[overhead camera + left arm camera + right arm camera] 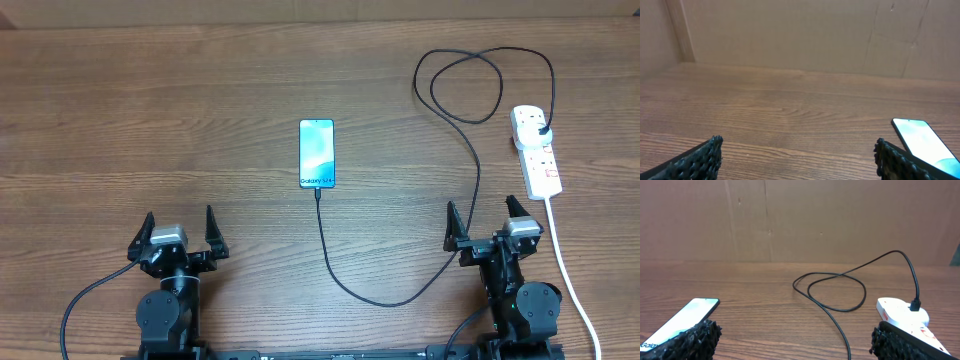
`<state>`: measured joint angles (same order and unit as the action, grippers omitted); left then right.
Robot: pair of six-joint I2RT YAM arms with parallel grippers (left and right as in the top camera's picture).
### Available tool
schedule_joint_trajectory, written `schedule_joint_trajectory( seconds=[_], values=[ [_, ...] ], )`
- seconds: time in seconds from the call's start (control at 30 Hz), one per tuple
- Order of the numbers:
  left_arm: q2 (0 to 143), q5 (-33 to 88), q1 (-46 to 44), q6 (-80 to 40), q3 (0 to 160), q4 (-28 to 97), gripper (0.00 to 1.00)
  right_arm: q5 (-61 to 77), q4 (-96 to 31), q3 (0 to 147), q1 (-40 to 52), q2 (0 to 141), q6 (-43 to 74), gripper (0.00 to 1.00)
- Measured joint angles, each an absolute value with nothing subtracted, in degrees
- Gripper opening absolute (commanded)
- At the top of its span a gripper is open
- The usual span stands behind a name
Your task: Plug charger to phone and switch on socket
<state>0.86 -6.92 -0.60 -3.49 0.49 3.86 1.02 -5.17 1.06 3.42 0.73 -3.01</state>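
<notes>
Currently itemising. Table (150, 100): carrying all. My left gripper (180, 215) and right gripper (481, 205): sitting spread, empty, at the near edge. Charger (321, 225): running from phone (316, 153), mid-table, to socket (537, 160), far right. Tip (317, 193) is seemingly sitting in, so switching is falling due, needing my right arm's press. Overhead alone is showing that tip; right wrist is showing the plug (914, 304).

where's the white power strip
Overhead view: the white oblong power strip lies on the right side of the wooden table, right of the slim blue-white smartphone, with the thin black cable's plug in its far end.
</notes>
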Motion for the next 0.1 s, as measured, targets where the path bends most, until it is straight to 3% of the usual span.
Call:
schedule_joint_trajectory(
  seconds=[0.1],
  values=[
    [0.84,-6.92,-0.6,-3.49,0.49,3.86,1.0,1.04,-5.15,1.06,3.4,0.73,-2.98,1.0]
  ],
)
